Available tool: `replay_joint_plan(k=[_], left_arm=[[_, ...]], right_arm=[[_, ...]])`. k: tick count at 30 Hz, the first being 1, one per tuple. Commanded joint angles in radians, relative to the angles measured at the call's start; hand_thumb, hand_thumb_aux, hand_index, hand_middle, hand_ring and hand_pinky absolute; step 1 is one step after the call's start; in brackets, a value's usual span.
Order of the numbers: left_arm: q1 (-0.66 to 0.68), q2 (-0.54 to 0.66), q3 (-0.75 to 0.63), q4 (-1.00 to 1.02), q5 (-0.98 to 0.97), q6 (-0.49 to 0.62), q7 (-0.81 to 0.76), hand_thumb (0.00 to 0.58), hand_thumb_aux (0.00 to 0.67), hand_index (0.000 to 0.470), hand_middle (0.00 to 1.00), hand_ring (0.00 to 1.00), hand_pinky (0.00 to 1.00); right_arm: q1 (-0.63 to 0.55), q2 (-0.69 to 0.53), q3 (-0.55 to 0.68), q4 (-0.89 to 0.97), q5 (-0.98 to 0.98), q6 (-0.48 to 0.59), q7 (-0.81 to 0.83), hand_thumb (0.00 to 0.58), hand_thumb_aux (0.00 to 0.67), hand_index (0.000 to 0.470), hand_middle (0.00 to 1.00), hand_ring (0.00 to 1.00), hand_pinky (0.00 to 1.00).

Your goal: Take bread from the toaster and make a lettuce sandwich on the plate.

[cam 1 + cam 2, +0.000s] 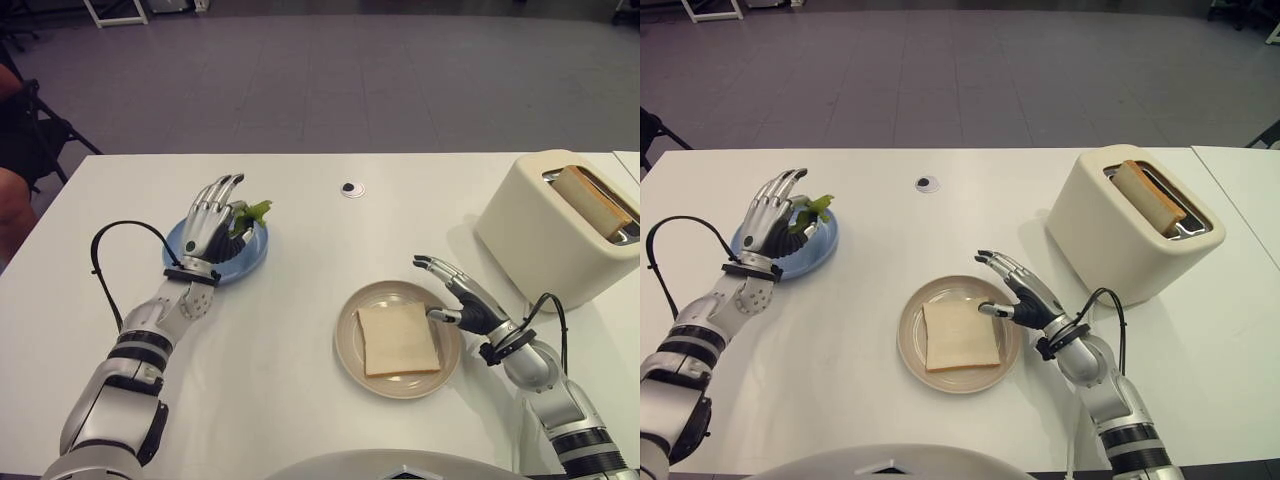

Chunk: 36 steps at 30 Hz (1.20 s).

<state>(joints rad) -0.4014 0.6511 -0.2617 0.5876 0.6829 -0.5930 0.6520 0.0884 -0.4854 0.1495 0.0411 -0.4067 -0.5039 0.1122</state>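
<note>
Left hand hangs over a blue bowl near the tabletop's left side, its fingers stretched out flat and gripping lettuce. A leaf of lettuce is held above the bowl between the thumb and fingers. The right hand is open, fingers spread and empty. It is raised at the right rim of a beige plate, with the thumb pointing in toward the slice of bread that lies flat on that plate. The plate sits near the front of the white tabletop, a little right of centre and well apart from the bowl. A cream toaster stands just behind and to the right of the right hand, near the tabletop's right edge. A second slice of bread stands upright in one of its slots, its top above the slot. A small round black-and-white marker lies at the far middle of the tabletop, near the back edge. Bare white surface stretches between bowl and plate and across the middle. Beyond the back edge lies a grey tiled floor. Another white table begins across a narrow gap at the right, just past the toaster.
</note>
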Motion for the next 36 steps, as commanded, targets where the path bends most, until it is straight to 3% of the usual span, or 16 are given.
replay_joint_plan(k=[1,6,11,17,18,19,20,21,22,28,31,33,36], left_arm=[[0.114,-0.088,-0.089,-0.255,-0.025,-0.105,-0.12,0.58,0.67,0.47,0.0,0.0,0.0],[0.19,-0.211,-0.259,-0.338,0.041,-0.192,-0.25,0.58,0.67,0.47,0.0,0.0,0.0],[0.174,-0.304,-0.382,-0.206,0.155,-0.222,-0.288,0.58,0.67,0.47,0.0,0.0,0.0],[0.15,-0.308,-0.405,-0.107,0.23,-0.209,-0.244,0.58,0.67,0.47,0.0,0.0,0.0],[0.15,-0.309,-0.411,-0.107,0.231,-0.211,-0.251,0.576,0.617,0.433,0.0,0.0,0.0],[0.149,-0.308,-0.418,-0.105,0.239,-0.209,-0.252,0.447,0.349,0.245,0.0,0.0,0.0],[0.148,-0.307,-0.421,-0.101,0.244,-0.206,-0.253,0.31,0.213,0.149,0.0,0.0,0.0],[0.147,-0.306,-0.418,-0.101,0.243,-0.203,-0.255,0.075,0.045,0.031,0.0,0.0,0.0],[0.145,-0.304,-0.413,-0.106,0.243,-0.199,-0.256,0.0,0.0,0.0,0.0,0.0,0.0],[0.139,-0.287,-0.366,-0.179,0.221,-0.164,-0.277,0.0,0.0,0.0,0.0,0.0,0.0],[0.142,-0.266,-0.325,-0.246,0.214,-0.134,-0.284,0.0,0.0,0.0,0.0,0.0,0.0],[0.158,-0.253,-0.273,-0.317,0.196,-0.11,-0.27,0.0,0.0,0.0,0.0,0.0,0.0],[0.207,-0.267,-0.159,-0.441,0.117,-0.1,-0.213,0.0,0.0,0.0,0.0,0.0,0.0]], right_arm=[[-0.029,-0.001,-0.028,-0.007,-0.002,-0.003,-0.018,0.0,0.0,0.0,0.0,0.0,0.0],[-0.053,-0.022,-0.125,-0.028,0.036,-0.005,-0.049,0.0,0.0,0.0,0.0,0.0,0.0],[-0.03,-0.035,-0.183,-0.053,0.051,-0.005,-0.061,0.0,0.0,0.0,0.0,0.0,0.0],[0.006,-0.035,-0.228,-0.099,0.057,0.003,-0.062,0.0,0.0,0.0,0.0,0.0,0.0],[0.007,-0.037,-0.234,-0.1,0.054,0.005,-0.064,0.0,0.0,0.0,0.0,0.0,0.0],[0.011,-0.039,-0.243,-0.104,0.054,0.007,-0.064,0.0,0.0,0.0,0.0,0.0,0.0],[0.017,-0.043,-0.257,-0.116,0.056,0.008,-0.064,0.0,0.0,0.0,0.0,0.0,0.0],[0.027,-0.048,-0.279,-0.132,0.06,0.01,-0.065,0.0,0.0,0.0,0.0,0.0,0.0],[0.038,-0.052,-0.303,-0.148,0.066,0.014,-0.068,0.0,0.0,0.0,0.0,0.0,0.0],[0.077,-0.07,-0.467,-0.252,0.065,0.062,-0.095,0.0,0.0,0.0,0.0,0.0,0.0],[0.046,-0.075,-0.606,-0.307,-0.001,0.124,-0.185,0.0,0.0,0.0,0.0,0.0,0.0],[0.016,-0.103,-0.656,-0.262,-0.113,0.204,-0.259,0.0,0.0,0.0,0.0,0.0,0.0],[0.001,-0.171,-0.605,-0.07,-0.256,0.294,-0.297,0.0,0.0,0.0,0.0,0.0,0.0]])
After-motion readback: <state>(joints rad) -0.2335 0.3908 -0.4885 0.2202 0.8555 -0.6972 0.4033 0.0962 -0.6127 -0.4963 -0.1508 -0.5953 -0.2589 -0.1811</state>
